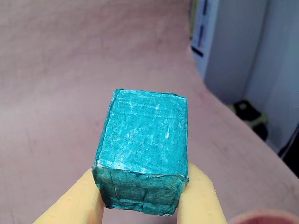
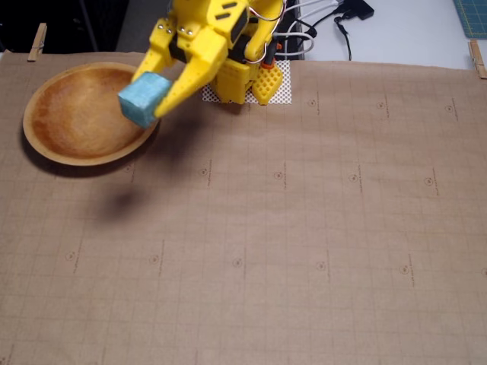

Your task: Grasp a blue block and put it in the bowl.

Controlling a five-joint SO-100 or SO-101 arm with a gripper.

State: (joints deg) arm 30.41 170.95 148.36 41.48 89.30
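No words, numbers or brand names can be read anywhere. The brown paper sheet (image 2: 304,228) on the table only has thin grid lines and small round marks where the lines cross, and these are too tiny to read. The blue block (image 1: 142,149) has no writing on it, only rough scratchy marks. The bowl (image 2: 46,148) has no label either

The block (image 1: 142,151) is looking creased and papery; beside it the bowl (image 2: 46,144) is showing glossy wood, over a matt paper-like tabletop (image 2: 304,243).
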